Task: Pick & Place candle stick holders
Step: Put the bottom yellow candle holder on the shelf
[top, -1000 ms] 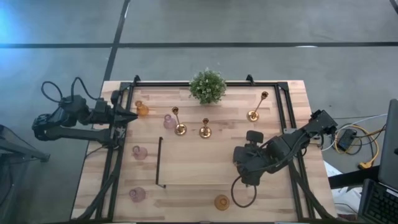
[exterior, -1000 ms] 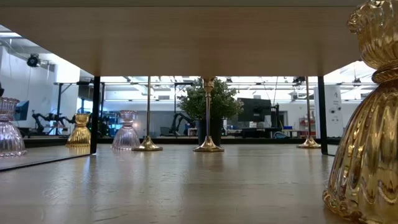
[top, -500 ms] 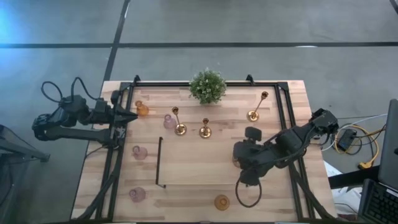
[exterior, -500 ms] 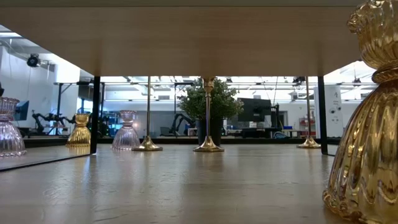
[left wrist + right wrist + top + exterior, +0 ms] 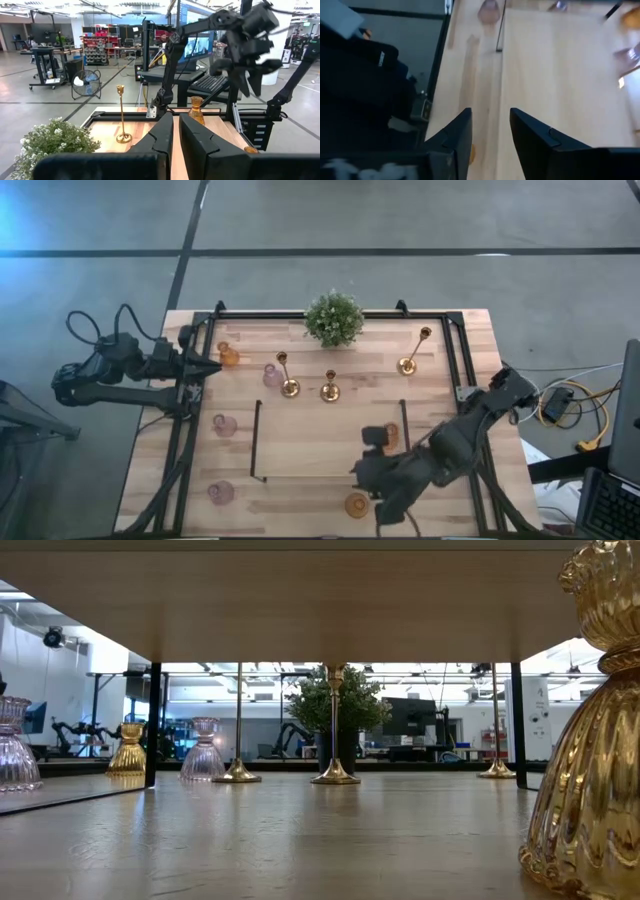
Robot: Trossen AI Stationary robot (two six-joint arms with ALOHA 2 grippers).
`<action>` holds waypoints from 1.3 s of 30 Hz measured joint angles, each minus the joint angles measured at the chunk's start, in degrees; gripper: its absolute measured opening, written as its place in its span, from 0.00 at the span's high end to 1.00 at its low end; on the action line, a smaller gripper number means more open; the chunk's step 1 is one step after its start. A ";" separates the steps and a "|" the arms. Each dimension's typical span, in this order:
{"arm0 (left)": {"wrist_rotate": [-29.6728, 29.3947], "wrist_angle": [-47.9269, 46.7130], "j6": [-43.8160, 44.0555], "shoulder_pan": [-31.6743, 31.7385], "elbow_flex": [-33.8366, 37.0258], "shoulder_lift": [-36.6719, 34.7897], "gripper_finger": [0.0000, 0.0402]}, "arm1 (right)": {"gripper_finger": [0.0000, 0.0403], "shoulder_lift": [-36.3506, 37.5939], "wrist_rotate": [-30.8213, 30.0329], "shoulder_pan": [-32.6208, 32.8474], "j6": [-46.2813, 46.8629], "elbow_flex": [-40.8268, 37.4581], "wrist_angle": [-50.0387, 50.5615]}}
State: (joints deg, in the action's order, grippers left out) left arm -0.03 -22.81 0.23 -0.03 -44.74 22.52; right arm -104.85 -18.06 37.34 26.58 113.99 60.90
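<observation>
Three brass candlesticks (image 5: 288, 385) (image 5: 330, 390) (image 5: 410, 363) stand on their round bases in front of the potted plant (image 5: 334, 318). Pink cups (image 5: 271, 375) (image 5: 224, 425) (image 5: 220, 492) and amber cups (image 5: 229, 357) (image 5: 391, 435) (image 5: 356, 505) stand on the table. My right gripper (image 5: 383, 498) is open and empty above the near edge, beside the near amber cup; its fingers (image 5: 457, 137) frame bare wood. My left gripper (image 5: 213, 363) is shut and empty at the far left, beside the far-left amber cup.
A thin black L-shaped bar (image 5: 257, 440) left of centre is the side frame of a raised wooden shelf. A black frame (image 5: 460, 355) runs along the table's sides and far edge. In the low view the near amber cup (image 5: 590, 740) stands large at the right. There is bare wood mid-table.
My right gripper has swung toward the table's near edge and a little left, ending beside the near amber cup. The spot it covered now shows an amber cup standing right of centre. My left arm has kept still.
</observation>
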 joint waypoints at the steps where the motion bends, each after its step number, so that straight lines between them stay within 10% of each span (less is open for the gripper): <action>1: 0.00 -0.02 -0.01 0.01 -0.01 0.01 0.91 | 0.70 -0.89 0.03 0.39 0.87 0.00 0.04; 18: 0.00 -0.02 -0.02 0.00 -0.01 0.02 0.91 | 0.77 -11.66 0.05 8.66 28.11 0.09 0.19; 39: 0.00 -0.02 -0.02 0.00 -0.01 0.02 0.91 | 0.71 -19.52 2.18 6.44 28.82 -0.28 2.63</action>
State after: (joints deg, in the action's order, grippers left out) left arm -0.03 -22.83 0.21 -0.03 -44.75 22.54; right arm -124.38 -15.88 43.78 55.40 113.71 63.54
